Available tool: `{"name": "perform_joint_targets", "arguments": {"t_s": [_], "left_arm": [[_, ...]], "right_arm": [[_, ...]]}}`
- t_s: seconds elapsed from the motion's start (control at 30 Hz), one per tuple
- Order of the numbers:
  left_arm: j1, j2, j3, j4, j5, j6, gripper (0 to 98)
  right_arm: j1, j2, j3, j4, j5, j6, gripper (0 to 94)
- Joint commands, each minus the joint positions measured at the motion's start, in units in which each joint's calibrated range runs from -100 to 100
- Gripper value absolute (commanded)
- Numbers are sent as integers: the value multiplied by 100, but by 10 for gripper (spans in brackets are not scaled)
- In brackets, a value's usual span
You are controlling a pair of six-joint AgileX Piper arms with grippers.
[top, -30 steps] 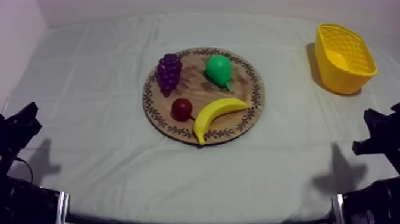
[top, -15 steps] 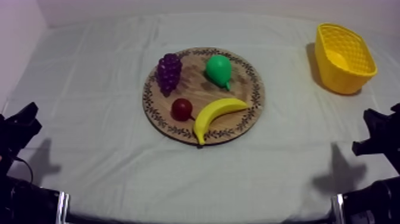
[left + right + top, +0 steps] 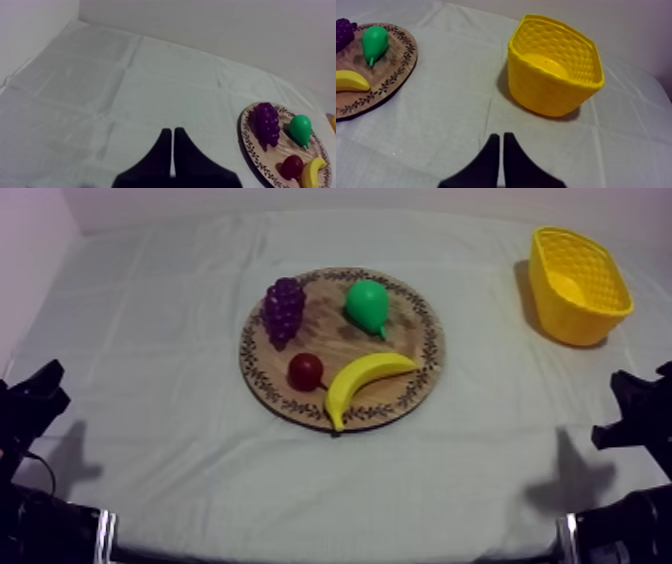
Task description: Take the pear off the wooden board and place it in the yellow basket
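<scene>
No change over last second. My left gripper closed on nothing, right gripper same. Green toy pear sits on round patterned-rim wooden board, well ahead-left of right jaws; yellow plastic basket ahead of them. Pick not started.

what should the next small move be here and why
Probably the right gripper should open and start toward the pear: it is shut on nothing and low at rest, the pear sits untouched on the wooden board, and the yellow basket stands on that arm's side of the table.
</scene>
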Motion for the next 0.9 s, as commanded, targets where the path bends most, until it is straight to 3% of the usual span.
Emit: {"name": "perform_joint_targets", "arguments": {"t_s": [0.0, 0.27, 0.47, 0.87], "left_arm": [[3, 0, 5, 2, -1, 0, 1], [3, 0, 5, 2, -1, 0, 1], [3, 0, 5, 2, -1, 0, 1], [3, 0, 5, 2, -1, 0, 1]], "right_arm": [[-7, 0, 1, -3, 7, 39, 6], [54, 131, -122, -124, -182, -139, 7], [45, 1266, -1603, -172, -146, -345, 4], [-117, 4278, -5708, -653, 1303, -459, 4]]}}
